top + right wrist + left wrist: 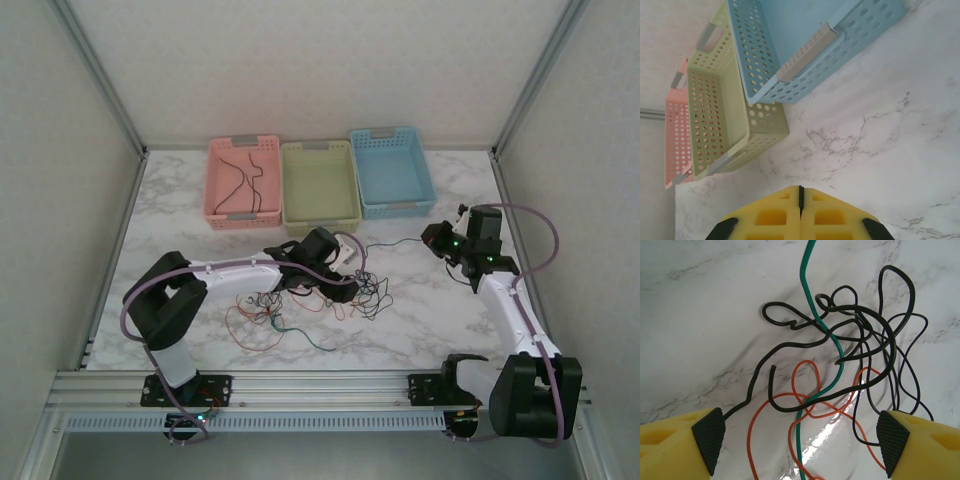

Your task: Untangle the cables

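Observation:
The cables (310,300) lie as a loose tangle of thin black, green and orange wires on the marble table, left of centre. My left gripper (345,265) hangs over the tangle's right part. In the left wrist view it is open (800,440), with black pads (707,440) wide apart and clear of the wires. Between and beyond them run an orange cable (805,385), a green cable (812,315) and looping black cables (860,335). My right gripper (437,240) is at the right, away from the tangle. Its yellow fingers are pressed together (800,192) with nothing visible between them.
Three baskets stand in a row at the back: pink (213,180) with a black wire (243,178) inside, green (319,225) and blue (395,208). A thin green strand (395,243) runs from the tangle toward the right gripper. Frame rails border the table.

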Tool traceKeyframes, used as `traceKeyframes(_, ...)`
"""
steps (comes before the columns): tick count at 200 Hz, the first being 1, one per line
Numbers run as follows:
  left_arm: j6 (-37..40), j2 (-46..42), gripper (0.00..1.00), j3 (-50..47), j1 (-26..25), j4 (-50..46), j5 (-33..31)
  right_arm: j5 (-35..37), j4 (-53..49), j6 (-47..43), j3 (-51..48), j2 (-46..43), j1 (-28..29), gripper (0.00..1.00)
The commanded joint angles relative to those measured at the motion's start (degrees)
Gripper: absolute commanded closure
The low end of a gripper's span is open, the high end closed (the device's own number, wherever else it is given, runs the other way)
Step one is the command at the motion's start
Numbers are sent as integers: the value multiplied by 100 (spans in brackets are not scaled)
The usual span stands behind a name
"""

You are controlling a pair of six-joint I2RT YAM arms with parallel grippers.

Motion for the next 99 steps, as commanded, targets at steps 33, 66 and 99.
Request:
traceKeyframes(33,-344,390,14,-80,0,715,346,-185,67,-101,-67,30,-84,100)
traceKeyframes(66,-349,741,22,135,-206,726,250,-202,40,-160,-78,41,-125,100)
traceKeyframes(99,-514,891,32,128,-207,888,101,-175,-95,-306,-47,24,-124,100)
